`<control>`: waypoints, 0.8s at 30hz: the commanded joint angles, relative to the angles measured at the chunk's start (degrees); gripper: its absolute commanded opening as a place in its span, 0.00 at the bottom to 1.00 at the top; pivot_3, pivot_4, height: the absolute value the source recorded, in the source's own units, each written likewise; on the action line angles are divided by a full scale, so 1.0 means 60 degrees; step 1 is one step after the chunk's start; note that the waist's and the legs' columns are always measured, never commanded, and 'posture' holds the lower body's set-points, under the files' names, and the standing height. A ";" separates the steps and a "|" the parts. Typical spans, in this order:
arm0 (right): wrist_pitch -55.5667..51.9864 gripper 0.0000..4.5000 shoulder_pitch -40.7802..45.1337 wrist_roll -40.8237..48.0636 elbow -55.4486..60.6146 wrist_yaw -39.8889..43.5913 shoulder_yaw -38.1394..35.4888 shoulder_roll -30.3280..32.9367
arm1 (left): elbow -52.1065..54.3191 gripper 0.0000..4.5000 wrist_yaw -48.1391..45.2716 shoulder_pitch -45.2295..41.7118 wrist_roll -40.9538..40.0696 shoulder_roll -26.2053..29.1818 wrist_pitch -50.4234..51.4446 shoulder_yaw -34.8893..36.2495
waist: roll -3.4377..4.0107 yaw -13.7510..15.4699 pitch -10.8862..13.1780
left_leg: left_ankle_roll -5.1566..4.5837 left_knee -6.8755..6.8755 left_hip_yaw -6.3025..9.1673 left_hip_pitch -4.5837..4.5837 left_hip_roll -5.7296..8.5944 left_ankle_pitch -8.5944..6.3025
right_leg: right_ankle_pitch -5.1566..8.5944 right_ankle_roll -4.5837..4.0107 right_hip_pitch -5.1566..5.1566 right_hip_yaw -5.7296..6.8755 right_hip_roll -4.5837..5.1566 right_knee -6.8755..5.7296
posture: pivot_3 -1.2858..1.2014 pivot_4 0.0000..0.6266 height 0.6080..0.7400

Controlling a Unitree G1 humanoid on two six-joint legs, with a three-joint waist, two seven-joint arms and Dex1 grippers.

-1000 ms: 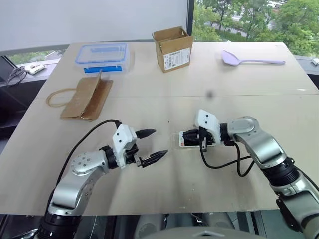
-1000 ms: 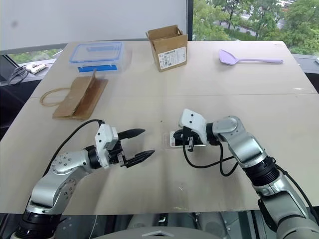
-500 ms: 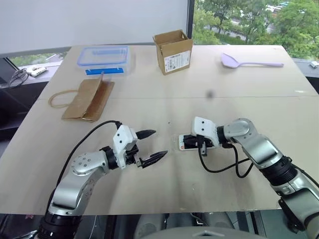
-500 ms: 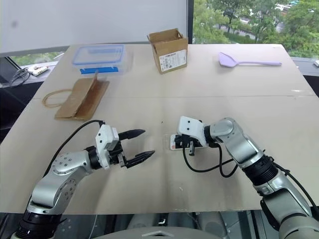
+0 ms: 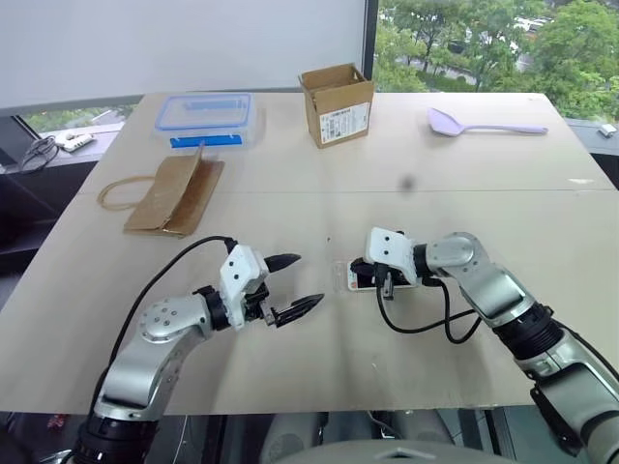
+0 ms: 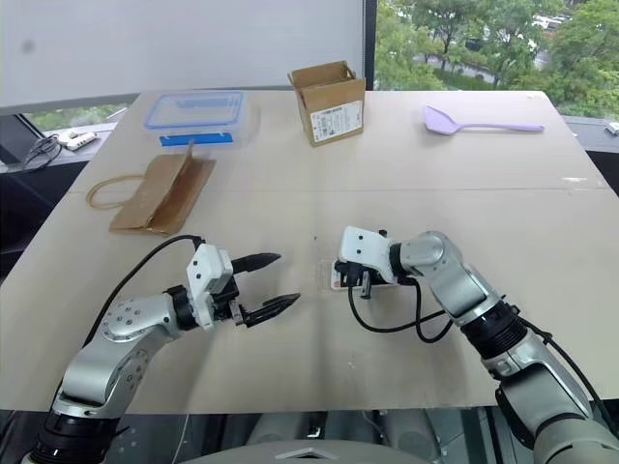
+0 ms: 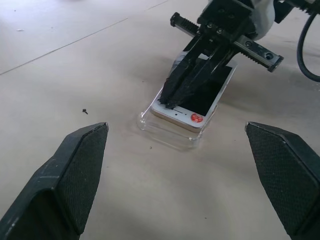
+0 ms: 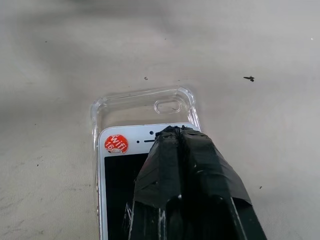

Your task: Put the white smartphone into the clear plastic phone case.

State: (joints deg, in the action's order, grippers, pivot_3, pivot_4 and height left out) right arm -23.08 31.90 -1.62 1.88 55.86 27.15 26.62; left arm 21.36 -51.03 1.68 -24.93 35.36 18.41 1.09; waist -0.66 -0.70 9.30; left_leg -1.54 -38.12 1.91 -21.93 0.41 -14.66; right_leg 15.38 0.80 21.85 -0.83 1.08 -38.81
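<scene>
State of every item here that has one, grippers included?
white smartphone: screen up, partly in the case, top end short of the case's end.
clear plastic phone case: flat on table.
right gripper: shut, tips on phone.
left gripper: open, empty.
cardboard box: open.
food box: lidded.

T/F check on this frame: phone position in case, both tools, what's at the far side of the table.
1. The white smartphone lies partly in the clear plastic phone case, short of its camera-hole end. True.
2. The right tool is open wide above the phone. False: it is shut, tips pressing on the phone's top bezel.
3. The left tool is open and holds nothing. True.
4. The cardboard box lies on its side. False: it stands upright, flaps open.
5. A purple spatula lies on the table. True.
</scene>
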 commanded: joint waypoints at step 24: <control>-0.3426 0.00 -0.2619 0.1323 0.4705 -0.1041 -0.3156 0.3379 | -0.2542 0.02 -0.0348 -0.1594 0.1804 -0.0497 -0.1087 -0.1812 | 0.0015 0.0038 0.0035 | -0.0001 0.0009 -0.0002 -0.0168 0.0003 0.0000 | -0.0011 0.0016 0.0157 0.0003 0.0007 0.0014 | 0.52 0.24 1.00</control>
State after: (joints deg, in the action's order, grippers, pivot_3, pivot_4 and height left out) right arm -44.14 16.11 6.84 27.70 50.53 9.57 45.99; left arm 6.90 -53.48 -7.14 -15.48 32.98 13.21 -9.08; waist -0.57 -0.47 9.51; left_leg -1.54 -38.07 1.90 -22.93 0.43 -14.66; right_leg 15.32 0.90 22.80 -0.81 1.12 -38.73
